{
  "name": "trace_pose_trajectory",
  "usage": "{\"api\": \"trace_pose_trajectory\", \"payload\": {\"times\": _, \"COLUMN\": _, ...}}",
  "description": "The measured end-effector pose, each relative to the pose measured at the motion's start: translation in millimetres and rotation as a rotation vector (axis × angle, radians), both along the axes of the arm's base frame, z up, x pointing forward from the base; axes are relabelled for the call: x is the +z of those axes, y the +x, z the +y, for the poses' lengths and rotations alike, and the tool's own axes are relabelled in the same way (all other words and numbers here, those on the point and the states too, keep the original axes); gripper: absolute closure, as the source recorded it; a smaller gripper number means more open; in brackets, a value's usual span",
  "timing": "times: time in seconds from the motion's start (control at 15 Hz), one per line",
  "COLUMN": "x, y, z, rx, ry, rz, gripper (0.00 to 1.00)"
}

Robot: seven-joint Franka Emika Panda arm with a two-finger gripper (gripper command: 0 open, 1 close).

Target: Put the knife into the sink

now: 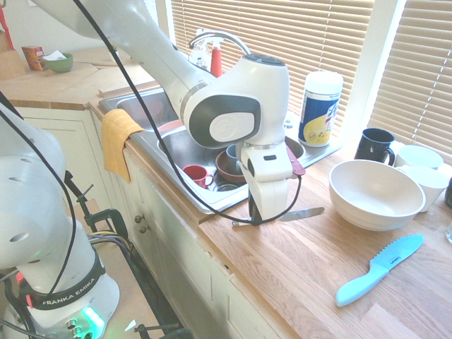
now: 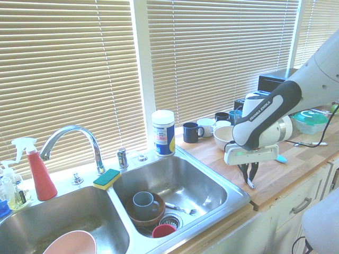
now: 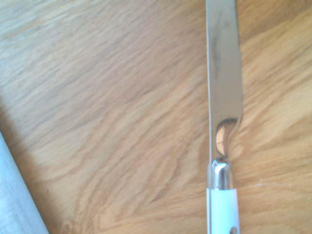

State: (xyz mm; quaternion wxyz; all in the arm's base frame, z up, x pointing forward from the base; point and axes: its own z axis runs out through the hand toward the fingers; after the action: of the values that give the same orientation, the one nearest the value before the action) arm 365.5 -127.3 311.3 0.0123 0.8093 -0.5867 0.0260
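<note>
Wooden countertop (image 1: 296,268) bears the knife (image 1: 300,214), blue knife (image 1: 378,270) (serrated), bowl (image 1: 376,193).

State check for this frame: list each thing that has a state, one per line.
knife: flat on the wooden counter, not yet in the sink
gripper: pointing down over the knife's handle end; nearly closed
sink: holds a bowl, mugs and a fork
faucet: no water running
light-blue knife: lying flat on the counter
white bowl: upright, empty
blinds: lowered

Knife handle (image 1: 244,222): mostly hidden behind the gripper (image 1: 258,217), near the counter's sink-side edge.
Blade tip: cut off in wrist view.
Fingertips: visible.
</note>
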Motion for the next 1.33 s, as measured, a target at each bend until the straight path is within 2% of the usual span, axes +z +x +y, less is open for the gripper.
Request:
{"api": "trace_pose_trajectory", "payload": {"times": 0.33, "x": 1.9, "y": 2.4, "z": 4.8, "rx": 0.006, "ry": 0.008, "rz": -0.007, "gripper": 1.0}}
{"api": "trace_pose_trajectory", "payload": {"times": 0.67, "x": 40.7, "y": 2.5, "z": 17.5, "rx": 0.038, "ry": 0.011, "rz": -0.074, "gripper": 1.0}}
{"api": "trace_pose_trajectory", "payload": {"times": 1.0, "x": 68.2, "y": 5.3, "z": 79.0, "rx": 0.231, "ry": 0.019, "rz": -0.049, "gripper": 1.0}}
{"api": "trace_pose_trajectory", "payload": {"times": 1.33, "x": 96.0, "y": 20.9, "z": 159.6, "rx": 0.374, "ry": -0.014, "rz": -0.066, "gripper": 1.0}}
